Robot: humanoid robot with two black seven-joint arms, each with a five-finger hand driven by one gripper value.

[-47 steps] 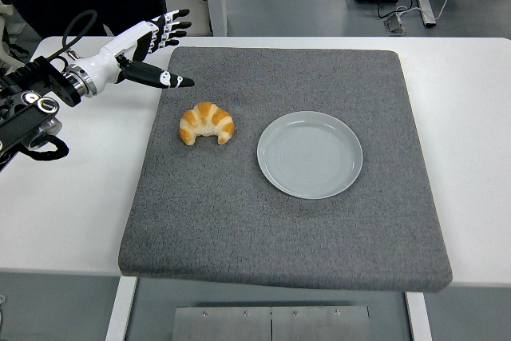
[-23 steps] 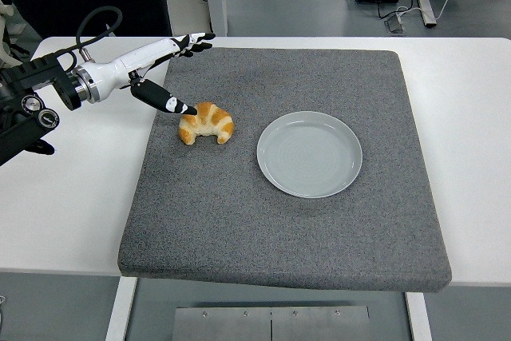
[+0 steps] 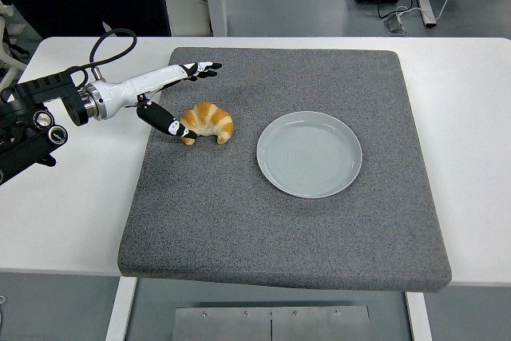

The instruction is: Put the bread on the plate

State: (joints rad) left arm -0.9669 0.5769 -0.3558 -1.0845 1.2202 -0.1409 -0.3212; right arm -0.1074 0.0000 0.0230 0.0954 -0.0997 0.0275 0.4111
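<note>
Left arm: the black arm reaches in from the left edge over the white table (image 3: 72, 197), a cable looping above its wrist, angled toward the mat's far-left part.
Left hand (image 3: 164, 93): white-backed with dark fingers, it straddles the croissant's left end. The long fingers (image 3: 204, 68) extend flat on the far side, and the thumb (image 3: 169, 124) drops to the near side, its tip at the pastry's left horn. The hand is spread wide and holds nothing; the posture reads as a pinch being set up, with the bread between thumb and fingers.
Mat (image 3: 239, 229): a grey felt-like pad covers the middle of the table and carries both task items, probably so that they do not slide.
Croissant (image 3: 209, 121): golden and crescent-shaped, horns pointing toward the near edge, it lies on the mat left of centre, not lifted. Whether the thumb tip touches it or rests just beside it cannot be told.
Plate (image 3: 275, 167): a pale, round, empty dish sits just right of the croissant, apart from it, so the carry looks short and level.
Right arm: not in view.
Progress: by this evidence the grasp is not yet closed, and the transfer to the plate remains to be done.
</note>
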